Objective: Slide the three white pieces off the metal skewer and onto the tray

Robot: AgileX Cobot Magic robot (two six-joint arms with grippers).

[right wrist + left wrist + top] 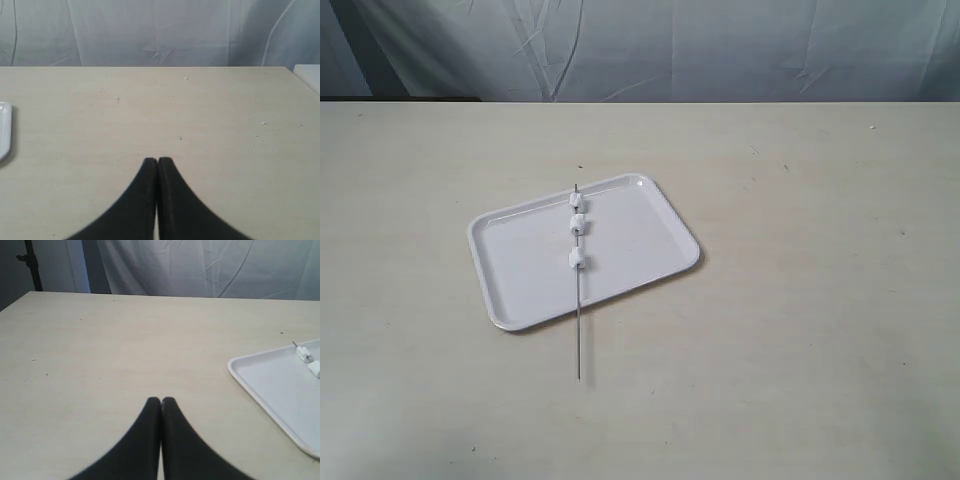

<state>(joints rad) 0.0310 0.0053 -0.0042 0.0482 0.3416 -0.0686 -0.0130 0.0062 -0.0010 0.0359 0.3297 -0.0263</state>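
Metal skewer (578,330) running near-to-far across tray (520,270), three white pieces (577,225) threaded on, left fingers (150,430) and right fingers (147,190) closed

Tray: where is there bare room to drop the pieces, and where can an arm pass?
The tray is bare either side of the skewer; crowded only along it, where the three white pieces sit. The table around the tray is bare too.

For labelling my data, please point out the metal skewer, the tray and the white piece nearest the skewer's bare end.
metal skewer (579,345): exterior view, bare shaft off the tray.
tray (525,262): exterior view, bare floor.
white piece (577,259): exterior view, its middle.
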